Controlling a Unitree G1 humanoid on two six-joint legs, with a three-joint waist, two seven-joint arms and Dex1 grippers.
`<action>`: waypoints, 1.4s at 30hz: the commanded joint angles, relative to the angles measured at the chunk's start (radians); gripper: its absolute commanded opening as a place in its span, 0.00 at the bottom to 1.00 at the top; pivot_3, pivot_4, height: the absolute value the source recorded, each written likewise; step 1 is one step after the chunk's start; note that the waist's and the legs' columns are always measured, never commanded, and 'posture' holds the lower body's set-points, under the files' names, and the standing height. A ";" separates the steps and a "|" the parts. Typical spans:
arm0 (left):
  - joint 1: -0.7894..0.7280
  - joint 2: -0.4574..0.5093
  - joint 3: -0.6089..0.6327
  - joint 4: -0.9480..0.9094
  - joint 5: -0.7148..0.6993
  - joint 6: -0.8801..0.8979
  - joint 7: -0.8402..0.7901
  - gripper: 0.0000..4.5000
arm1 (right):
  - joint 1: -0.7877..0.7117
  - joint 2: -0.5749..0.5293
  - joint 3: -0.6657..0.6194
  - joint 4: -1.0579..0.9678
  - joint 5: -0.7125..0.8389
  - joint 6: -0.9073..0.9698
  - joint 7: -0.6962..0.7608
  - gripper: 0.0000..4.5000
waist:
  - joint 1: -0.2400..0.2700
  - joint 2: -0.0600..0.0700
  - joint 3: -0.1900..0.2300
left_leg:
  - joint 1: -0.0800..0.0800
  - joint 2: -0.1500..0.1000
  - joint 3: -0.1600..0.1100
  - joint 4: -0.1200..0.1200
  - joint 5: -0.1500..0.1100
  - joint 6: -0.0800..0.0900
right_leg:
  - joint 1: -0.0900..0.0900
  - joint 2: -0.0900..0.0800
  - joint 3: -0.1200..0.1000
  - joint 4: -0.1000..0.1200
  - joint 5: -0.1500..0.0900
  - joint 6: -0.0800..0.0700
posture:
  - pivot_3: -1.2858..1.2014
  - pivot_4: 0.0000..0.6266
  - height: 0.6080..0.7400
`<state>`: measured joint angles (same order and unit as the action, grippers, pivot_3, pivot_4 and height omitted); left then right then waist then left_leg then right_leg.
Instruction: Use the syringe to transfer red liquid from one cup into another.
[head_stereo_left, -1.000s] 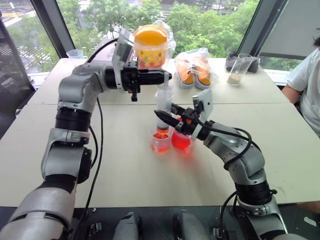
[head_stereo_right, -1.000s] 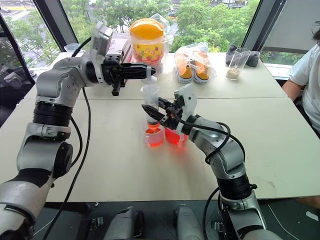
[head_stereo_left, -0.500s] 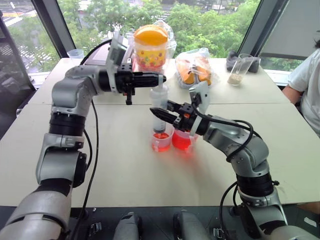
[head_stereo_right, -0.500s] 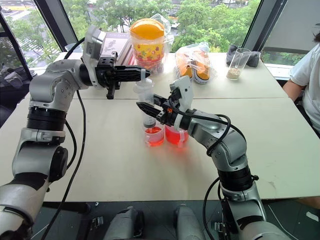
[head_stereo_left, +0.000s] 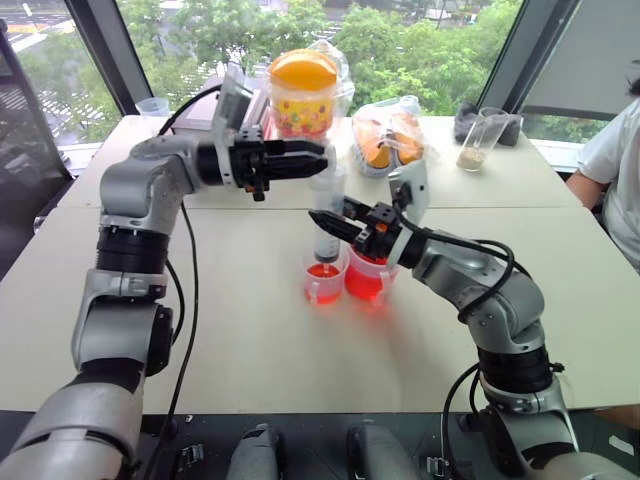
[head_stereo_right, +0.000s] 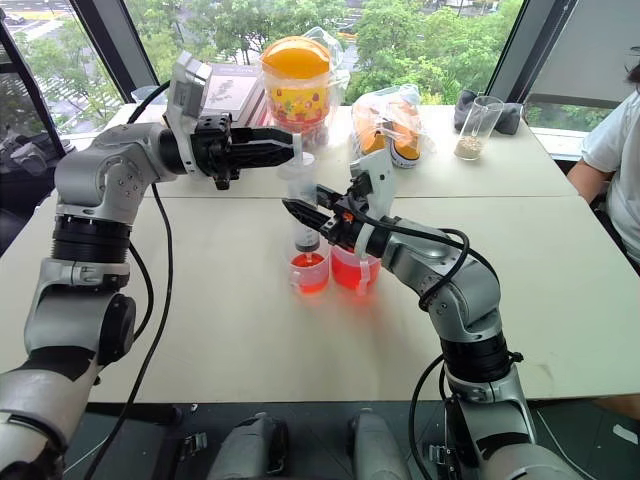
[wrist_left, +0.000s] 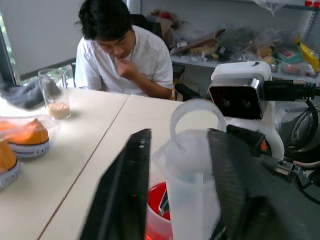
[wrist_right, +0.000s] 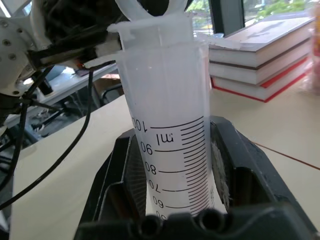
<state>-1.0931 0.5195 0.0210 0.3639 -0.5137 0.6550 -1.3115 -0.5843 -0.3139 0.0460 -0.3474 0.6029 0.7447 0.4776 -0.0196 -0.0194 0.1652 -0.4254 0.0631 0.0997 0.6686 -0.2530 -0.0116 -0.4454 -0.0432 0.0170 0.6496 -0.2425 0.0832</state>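
Observation:
The clear syringe stands upright with its tip down in the smaller cup, which holds a little red liquid. My right gripper is shut on the barrel from the side. Touching that cup on the right is the wider cup, fuller with red liquid. My left gripper reaches in level at the plunger's top. Its fingers stand open on either side of the plunger ring.
At the table's back stand an orange-lidded container, a bag of orange things, a stack of books and a clear cup of grains. A person sits at the right edge.
My left gripper was shut by the plunger's top and has opened around it. My right gripper has kept its hold on the syringe over the smaller cup.

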 joint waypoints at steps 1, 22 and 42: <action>0.011 0.057 0.043 -0.037 -0.022 0.023 0.003 0.80 | 0.004 0.011 -0.018 -0.025 0.002 -0.045 0.011 0.31 | -0.001 0.000 0.000 | 0.000 0.000 0.000 0.000 0.000 0.000 | 0.000 0.000 0.000 0.000 0.000 0.000 | 0.52 0.24 1.00; 0.228 0.126 0.046 -0.194 -0.066 0.038 0.040 1.00 | -0.644 -0.178 -0.404 0.352 0.259 0.638 -0.439 0.31 | 0.008 0.000 0.000 | 0.000 0.001 0.002 -0.001 0.000 0.000 | -0.001 -0.002 0.000 0.000 0.000 -0.001 | 0.52 0.24 1.00; 0.312 0.102 0.016 -0.301 -0.076 0.027 0.088 1.00 | -0.492 -0.451 0.095 0.913 0.056 0.819 -0.149 0.31 | -0.001 0.000 0.000 | -0.002 0.000 0.003 -0.003 -0.001 0.001 | -0.003 -0.002 0.002 -0.003 0.000 0.000 | 0.52 0.24 1.00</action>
<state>-0.7798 0.6171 0.0244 0.1039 -0.5771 0.6883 -1.2311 -1.0639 -0.7612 0.1369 0.5680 0.6877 1.5874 0.2939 -0.0204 -0.0194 0.1653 -0.4271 0.0630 0.1029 0.6660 -0.2537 -0.0104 -0.4482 -0.0448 0.0190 0.6466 -0.2424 0.0830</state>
